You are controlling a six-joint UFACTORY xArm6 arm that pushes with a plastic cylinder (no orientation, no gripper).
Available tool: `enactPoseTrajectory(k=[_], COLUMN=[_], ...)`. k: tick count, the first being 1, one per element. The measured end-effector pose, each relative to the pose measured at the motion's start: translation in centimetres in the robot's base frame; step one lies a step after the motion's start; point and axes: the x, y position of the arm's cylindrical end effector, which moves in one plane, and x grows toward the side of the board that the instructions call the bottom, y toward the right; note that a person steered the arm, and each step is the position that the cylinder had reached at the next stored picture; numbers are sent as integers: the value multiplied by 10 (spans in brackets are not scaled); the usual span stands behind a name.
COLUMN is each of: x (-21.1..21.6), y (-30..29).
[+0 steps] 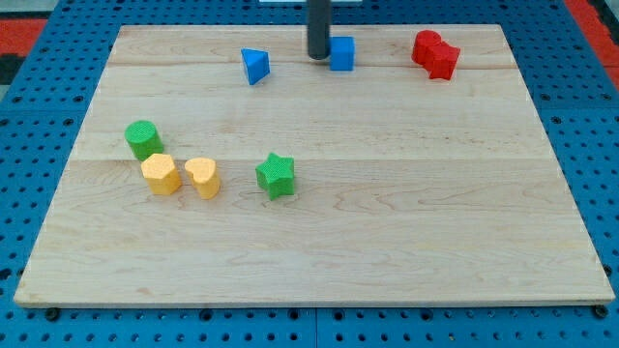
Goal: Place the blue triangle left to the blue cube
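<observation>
Jaws none, my tip apparently touching blue cube, blue triangle leftward

A single camera looks down at a slant from the near edge, taking in the whole tabletop at middling range.

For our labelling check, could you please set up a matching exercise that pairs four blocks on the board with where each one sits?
Column one:
1. blue triangle
2. blue cube
3. green star
4. green cylinder

Column two:
A. lower middle of the board, at the view's right of the two yellow blocks
B. right beside my tip, on its right in the view
C. nearest the board's left edge in the view
D. near the view's top, apart from my tip, on its left

Pairs: 1-D, 2-B, 3-A, 4-C
</observation>
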Motion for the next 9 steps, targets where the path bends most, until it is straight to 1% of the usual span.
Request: enactPoseTrajectory(k=[2, 3, 4, 5, 6, 7, 9], x=[-1, 1, 47, 105, 91, 46, 27], y=[60, 81, 21, -38, -154, -175, -113])
